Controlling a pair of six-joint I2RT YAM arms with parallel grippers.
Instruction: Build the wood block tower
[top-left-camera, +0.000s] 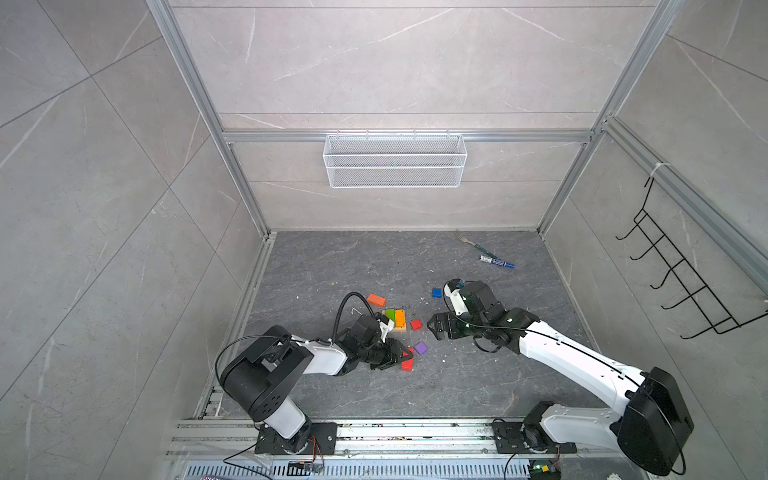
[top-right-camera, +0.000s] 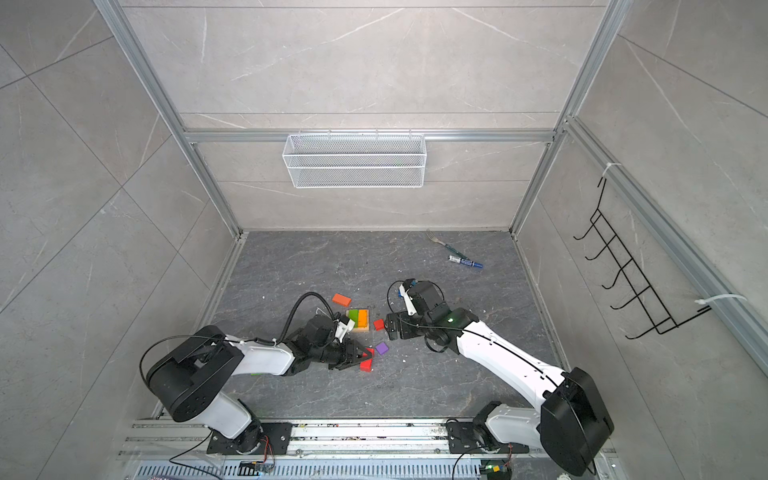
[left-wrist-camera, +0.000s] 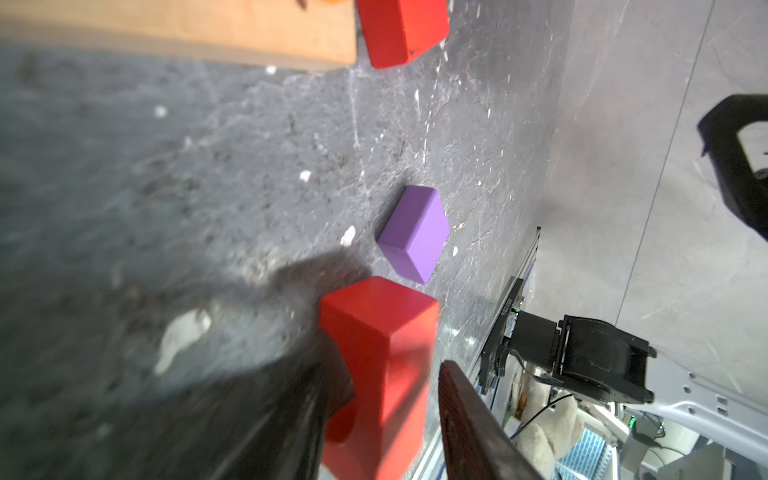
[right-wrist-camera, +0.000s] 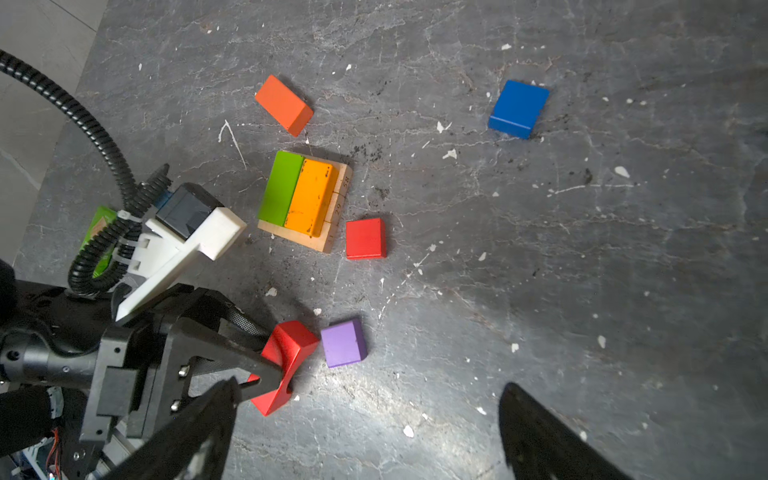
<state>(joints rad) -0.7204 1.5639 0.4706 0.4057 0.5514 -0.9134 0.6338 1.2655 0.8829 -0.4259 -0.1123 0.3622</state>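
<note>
We flag the left gripper (left-wrist-camera: 380, 374) half-open astride the tilted red arch (right-wrist-camera: 291, 349) at the tower's (right-wrist-camera: 309, 199) 6 o'clock, right gripper (right-wrist-camera: 370, 386) wide open and empty: off-centre closing could kick the arch into the purple cube (right-wrist-camera: 343, 343) at its 2 o'clock.

smooth red arch (left-wrist-camera: 386, 332), probably painted wood
</note>
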